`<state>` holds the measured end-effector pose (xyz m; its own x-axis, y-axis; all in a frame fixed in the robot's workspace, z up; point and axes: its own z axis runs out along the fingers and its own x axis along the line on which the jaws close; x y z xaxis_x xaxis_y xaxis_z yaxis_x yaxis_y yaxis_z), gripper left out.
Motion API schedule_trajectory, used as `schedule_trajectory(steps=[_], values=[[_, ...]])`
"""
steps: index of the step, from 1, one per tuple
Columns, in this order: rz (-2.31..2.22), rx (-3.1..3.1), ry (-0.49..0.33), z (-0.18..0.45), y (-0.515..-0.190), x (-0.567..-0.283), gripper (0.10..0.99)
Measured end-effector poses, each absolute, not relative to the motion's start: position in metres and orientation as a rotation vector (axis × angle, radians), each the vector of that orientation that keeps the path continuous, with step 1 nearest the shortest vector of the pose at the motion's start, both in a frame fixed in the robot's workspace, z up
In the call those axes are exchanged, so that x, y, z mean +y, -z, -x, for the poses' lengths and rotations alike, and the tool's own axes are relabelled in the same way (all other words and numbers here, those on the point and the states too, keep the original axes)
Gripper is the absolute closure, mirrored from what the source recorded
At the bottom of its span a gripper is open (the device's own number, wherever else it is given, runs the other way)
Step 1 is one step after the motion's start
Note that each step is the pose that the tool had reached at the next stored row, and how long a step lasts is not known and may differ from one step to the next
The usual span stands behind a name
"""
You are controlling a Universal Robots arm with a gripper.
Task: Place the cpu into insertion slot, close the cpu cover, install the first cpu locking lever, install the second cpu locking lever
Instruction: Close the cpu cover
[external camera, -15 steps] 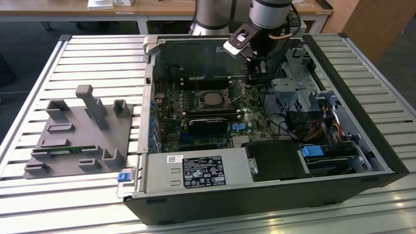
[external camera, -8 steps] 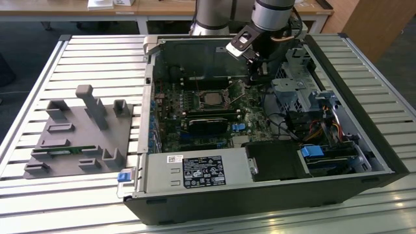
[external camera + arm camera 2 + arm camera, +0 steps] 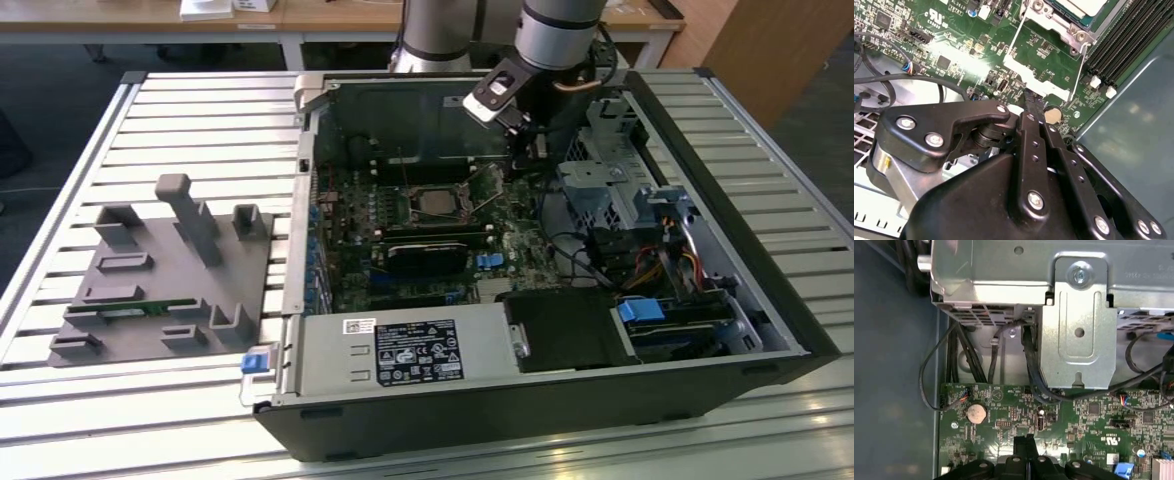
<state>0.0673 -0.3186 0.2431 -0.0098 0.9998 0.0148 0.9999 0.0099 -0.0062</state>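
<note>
Exterior view, arm: it reaches down into the open case (image 3: 534, 420), and the gripper (image 3: 525, 150) hangs just beside the slot (image 3: 434, 222), on the exterior view's right of it.
Exterior view, cpu: the cpu (image 3: 434, 203) lies in the slot, grey face up. I judge that step done.
Exterior view, cover: the cover (image 3: 486, 183) stands raised at the slot's edge, on the gripper's side, not yet down.
Exterior view, surroundings: the drive cage (image 3: 594, 185) and cables (image 3: 587, 250) crowd that same side of the slot. A grey fixture (image 3: 147, 290) sits outside the case, well apart from the slot.
Second wrist view, claw: the gripper (image 3: 1031, 102) has its tips pressed together, with nothing seen between them, right at the cover's free edge.
Second wrist view, cover: the frame (image 3: 1026, 75) is swung away from the slot, and green board shows through its window. The cpu (image 3: 1081, 6) is beyond the hinge.
Second wrist view, doing it well: my read is to push on the middle of the free edge. That way the frame turns evenly on its hinge and lands flat around the cpu without scraping its face.
Second wrist view, in the way: a coin cell (image 3: 1053, 115) sits just beside the tips, and memory slots (image 3: 1126, 45) run alongside the slot.
First wrist view, claw: the gripper (image 3: 1026, 445) is shut to a thin slit over the board (image 3: 1094, 415).
First wrist view, hazards: the coin cell (image 3: 976, 413) is near the tips. Ahead, cables (image 3: 1029, 365) drape past a metal bracket (image 3: 1078, 330); a wide swing could snag them.
</note>
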Motion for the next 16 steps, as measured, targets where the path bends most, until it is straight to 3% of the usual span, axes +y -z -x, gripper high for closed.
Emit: schedule_trajectory(steps=[16], values=[[2.2,-2.222,0.009,-0.0604,-0.2427,-0.3186,0.98]])
